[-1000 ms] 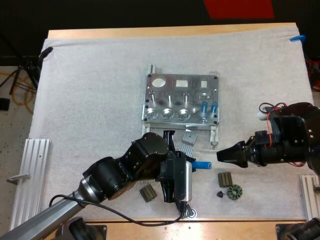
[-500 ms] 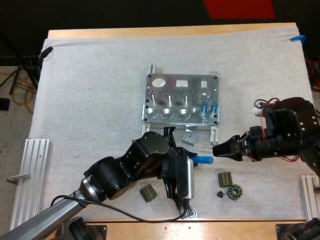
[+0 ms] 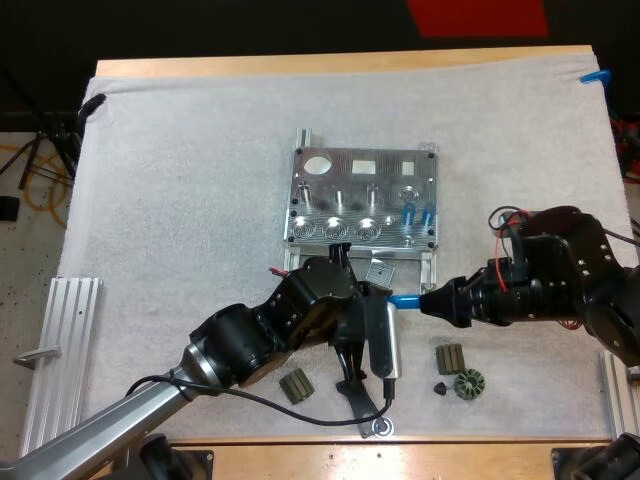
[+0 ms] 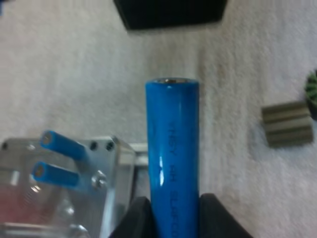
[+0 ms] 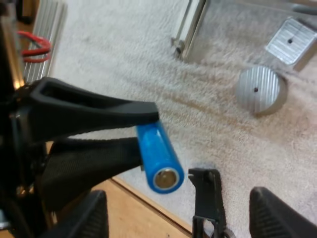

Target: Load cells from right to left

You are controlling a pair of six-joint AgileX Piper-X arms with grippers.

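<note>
Left claw (image 4: 172, 220) around blue cell (image 4: 172, 144).

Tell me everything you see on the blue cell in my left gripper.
The blue cell is a smooth, glossy cylinder with faint lettering along its side and a metal end cap. The left gripper has its jaws pinching one end from both sides; the free end points at the open right gripper.

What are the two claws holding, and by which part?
The left gripper pinches a blue cylinder near one end; the other end sticks out free. The right gripper, open at that free end, holds nothing.
</note>
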